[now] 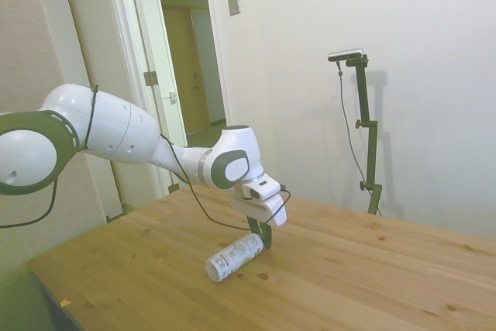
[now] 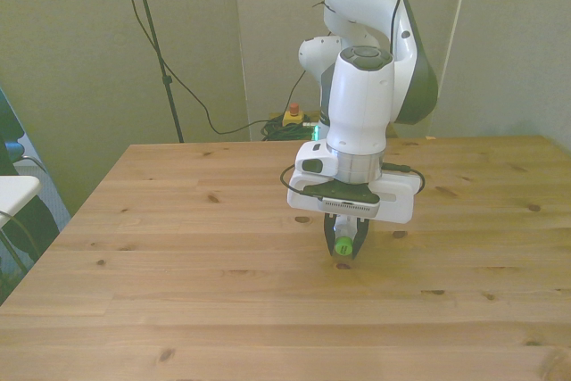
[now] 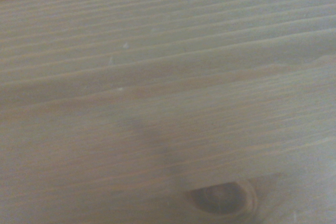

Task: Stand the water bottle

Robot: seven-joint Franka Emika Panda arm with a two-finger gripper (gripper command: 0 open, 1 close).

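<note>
The water bottle point(image 1: 234, 256) lies on its side on the wooden table point(image 1: 372, 284), showing its clear body and white label. Its base points toward the table's near corner in the side view. My gripper point(image 1: 266, 238) is down at the bottle's cap end, with the fingers shut on the neck. In the front view only the green cap point(image 2: 345, 244) shows, pinched between the dark fingers of the gripper point(image 2: 345, 249) just above the table point(image 2: 178, 247). The wrist view holds only blurred wood grain and a knot point(image 3: 220, 196); the bottle is out of it.
Bare planks spread on all sides of the bottle. A wall and a doorway point(image 1: 186, 60) stand behind the table in the side view. Cables and a red-topped button point(image 2: 292, 116) lie beyond the far edge in the front view.
</note>
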